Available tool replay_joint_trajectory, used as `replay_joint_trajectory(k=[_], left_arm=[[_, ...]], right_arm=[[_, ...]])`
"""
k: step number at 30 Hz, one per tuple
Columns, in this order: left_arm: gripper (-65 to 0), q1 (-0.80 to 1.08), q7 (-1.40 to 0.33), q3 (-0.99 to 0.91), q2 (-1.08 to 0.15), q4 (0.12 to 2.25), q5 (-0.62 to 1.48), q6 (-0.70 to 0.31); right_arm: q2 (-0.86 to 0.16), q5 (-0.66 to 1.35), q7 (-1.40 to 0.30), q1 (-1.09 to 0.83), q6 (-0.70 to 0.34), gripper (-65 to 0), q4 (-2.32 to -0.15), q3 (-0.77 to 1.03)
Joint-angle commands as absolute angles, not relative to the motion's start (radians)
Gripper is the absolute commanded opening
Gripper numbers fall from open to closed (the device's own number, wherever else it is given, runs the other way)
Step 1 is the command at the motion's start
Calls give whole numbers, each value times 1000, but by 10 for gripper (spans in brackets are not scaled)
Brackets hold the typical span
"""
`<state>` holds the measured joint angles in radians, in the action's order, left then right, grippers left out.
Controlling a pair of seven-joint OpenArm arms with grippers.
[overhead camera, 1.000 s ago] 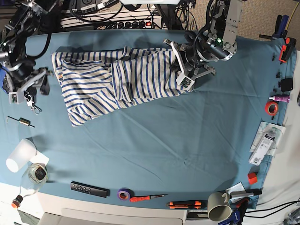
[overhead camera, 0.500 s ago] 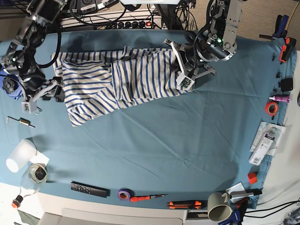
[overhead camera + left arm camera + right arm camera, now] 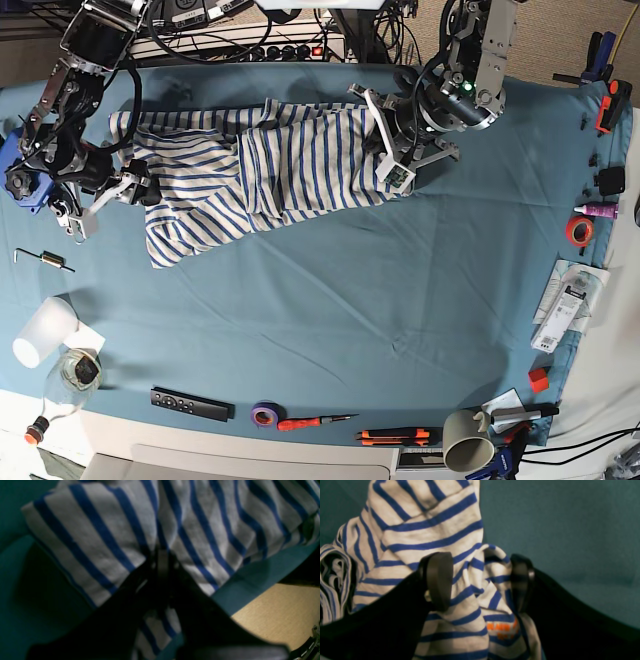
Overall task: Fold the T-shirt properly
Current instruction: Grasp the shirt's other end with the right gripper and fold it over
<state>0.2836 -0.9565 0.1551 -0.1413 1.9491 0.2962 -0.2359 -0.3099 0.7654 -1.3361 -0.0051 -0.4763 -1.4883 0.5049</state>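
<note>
Base view, T-shirt: the T-shirt is lying bunched across the upper part of the teal cloth, its wider spread to your right arm's side and its narrow, gathered end by your left arm.
Base view, left gripper: your left gripper is resting at that gathered end, probably anchoring the fabric while the other arm is working.
Base view, right gripper: your right gripper is standing over the outer part of the spread, apparently seeking a second hold from which the shirt can be opened out or folded.
Base view, tools: the purple tape and the mug are sitting near the lower edge, well apart from the shirt, and so are not obstructing the fold.
Left wrist view, jaws: the tips are closing narrowly on striped fabric, with creases running to them; this pinch is presumably keeping that end from sliding.
Right wrist view, jaws: the fingers are standing wide, straddling a crumpled ridge near the shirt's edge, one over stripes, the other by the outer border; you are not yet gripping.
Right wrist view, orange print: the orange print is showing between the fingers; closing here could be catching several layers, so you are needing a selective pinch.
</note>
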Motion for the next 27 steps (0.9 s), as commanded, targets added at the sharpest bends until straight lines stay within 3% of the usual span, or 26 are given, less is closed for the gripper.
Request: replay_joint_trajectory(k=[1,6,10,14,17,22,27], left_arm=[[-650,273,-942,154,-141,1961,292,-236],[-650,268,-942,154,-141,1961,292,-236],[-650,269,-942,154,-141,1961,292,-237],[-650,269,-943,154,-141,1961,292,-236],[-650,269,-945,154,-141,1961,292,-236],[-650,269,-945,154,-141,1961,292,-237],[-650,269,-945,154,-141,1961,292,-236]], right_arm=[[-324,778,-1343,0,-482,-294,-1503,509],[-297,778,-1354,0,-482,-306,-1503,509],[-244,777,-1355,0,-482,-473,-1503,509],[-213,777,-1351,1,-482,-544,-1503,509],[-215,778,-1353,3,-481,-644,-1505,512],[-216,866,-1354,20,-482,-650,-1552,512],[-216,1057,-1392,22,-589,-650,-1657,511]])
